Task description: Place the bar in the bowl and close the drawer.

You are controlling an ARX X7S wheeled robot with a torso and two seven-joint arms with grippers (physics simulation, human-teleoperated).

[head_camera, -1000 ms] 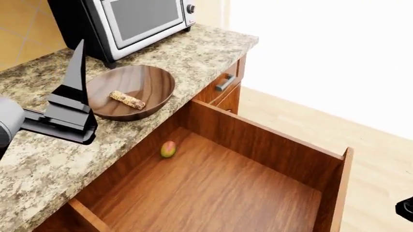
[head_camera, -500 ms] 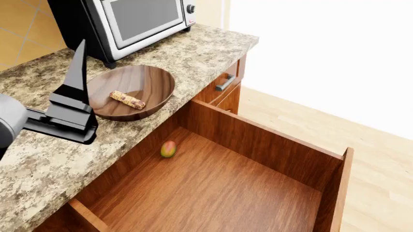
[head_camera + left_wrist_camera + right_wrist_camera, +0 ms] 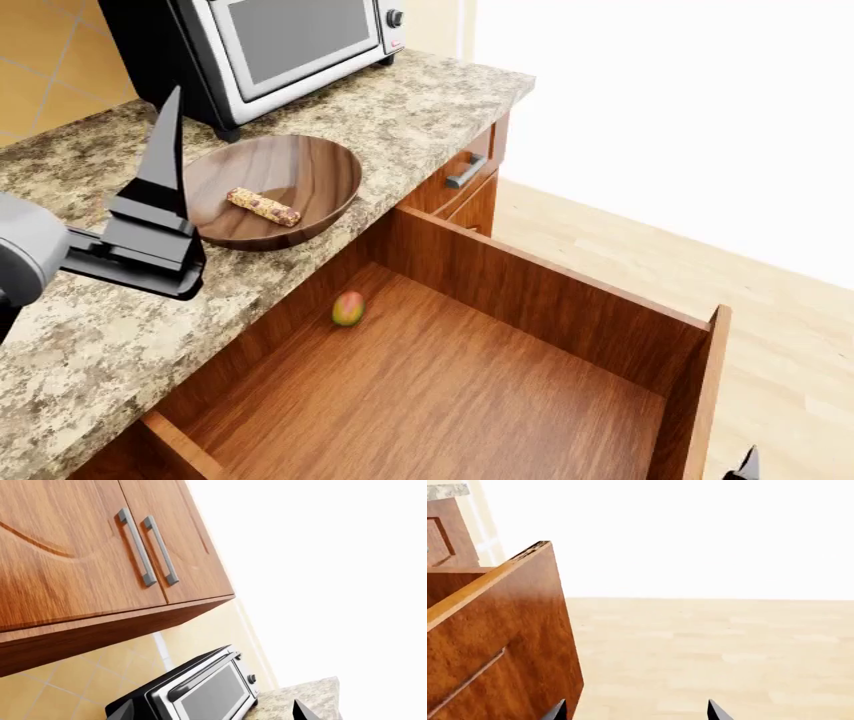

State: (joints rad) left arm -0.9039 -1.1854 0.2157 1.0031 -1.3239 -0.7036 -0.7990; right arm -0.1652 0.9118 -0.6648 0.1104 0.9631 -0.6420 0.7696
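The bar lies inside the dark wooden bowl on the granite counter. The wide drawer stands pulled far out below the counter's edge, with a small green-red fruit on its floor. My left gripper hovers above the counter just left of the bowl, fingers pointing up, open and empty; the left wrist view shows its tips spread wide. My right gripper shows only a tip at the bottom right, outside the drawer's front panel. It is open and empty.
A toaster oven stands at the back of the counter, also in the left wrist view under wall cabinets. A narrower shut drawer with a silver handle sits beyond the open one. Light wood floor lies to the right.
The right gripper left the right edge of the head view and its tip now shows at the bottom right by the drawer front. The left gripper shifted slightly to the right. Bar, bowl and drawer have not moved.
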